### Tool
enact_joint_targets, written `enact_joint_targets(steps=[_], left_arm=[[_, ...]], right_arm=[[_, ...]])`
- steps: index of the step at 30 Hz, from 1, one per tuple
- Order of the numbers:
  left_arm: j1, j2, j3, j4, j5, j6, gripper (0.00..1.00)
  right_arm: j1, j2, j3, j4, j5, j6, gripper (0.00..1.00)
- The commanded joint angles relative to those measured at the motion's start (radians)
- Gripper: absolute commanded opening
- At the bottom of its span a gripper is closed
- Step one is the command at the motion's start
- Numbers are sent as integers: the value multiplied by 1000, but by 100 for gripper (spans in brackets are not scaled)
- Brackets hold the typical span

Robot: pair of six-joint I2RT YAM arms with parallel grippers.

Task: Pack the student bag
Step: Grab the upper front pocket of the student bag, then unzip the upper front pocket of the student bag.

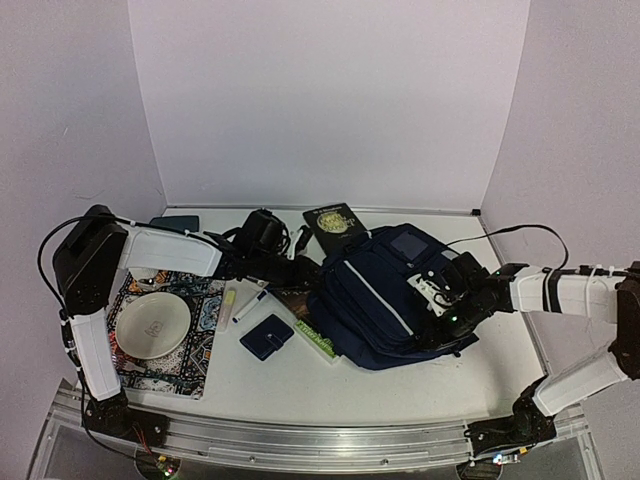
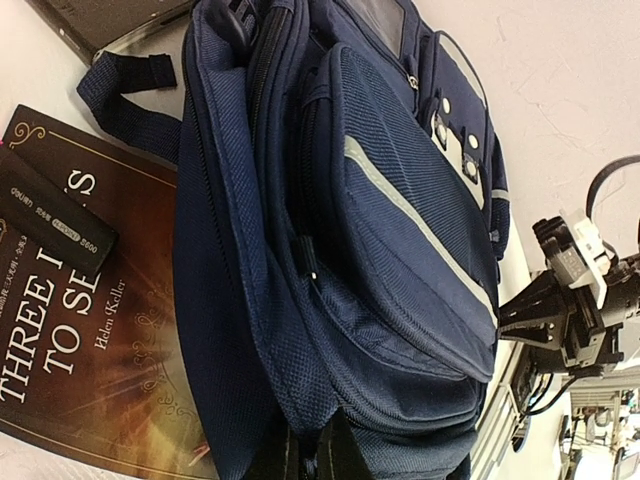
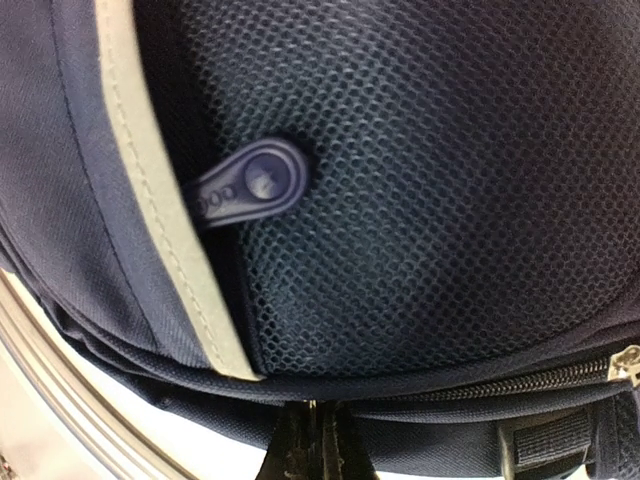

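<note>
The student bag (image 1: 385,295), a navy backpack with thin pale stripes, lies on its back right of the table's middle. My left gripper (image 1: 300,270) is at its left end. In the left wrist view the bag (image 2: 350,230) fills the middle of the frame and the left gripper (image 2: 310,455) is shut on a fold of its fabric. My right gripper (image 1: 450,312) is at the bag's right side. The right wrist view shows the bag's mesh panel (image 3: 430,190) and a zipper pull (image 3: 250,185). There the right gripper (image 3: 318,440) is shut, pinching the seam by a zipper.
A white plate (image 1: 152,325) sits on a patterned mat at the left. A navy wallet (image 1: 266,337), pens (image 1: 240,300), a dark book (image 1: 335,222), a teal pouch (image 1: 175,223) and a black object (image 1: 262,232) surround the bag. A brown book (image 2: 80,290) lies beside it.
</note>
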Motion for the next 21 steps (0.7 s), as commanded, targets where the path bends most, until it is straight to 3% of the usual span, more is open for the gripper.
enact_joint_targets(steps=[1, 13, 21], left_arm=[[11, -11, -8, 130, -22, -63, 0], [-51, -12, -45, 233, -111, -136, 0], [-84, -16, -72, 286, -156, -162, 0]], right_arm=[[15, -55, 4, -41, -54, 87, 0], [212, -42, 138, -55, 110, 340, 0], [240, 48, 285, -18, 70, 398, 0]])
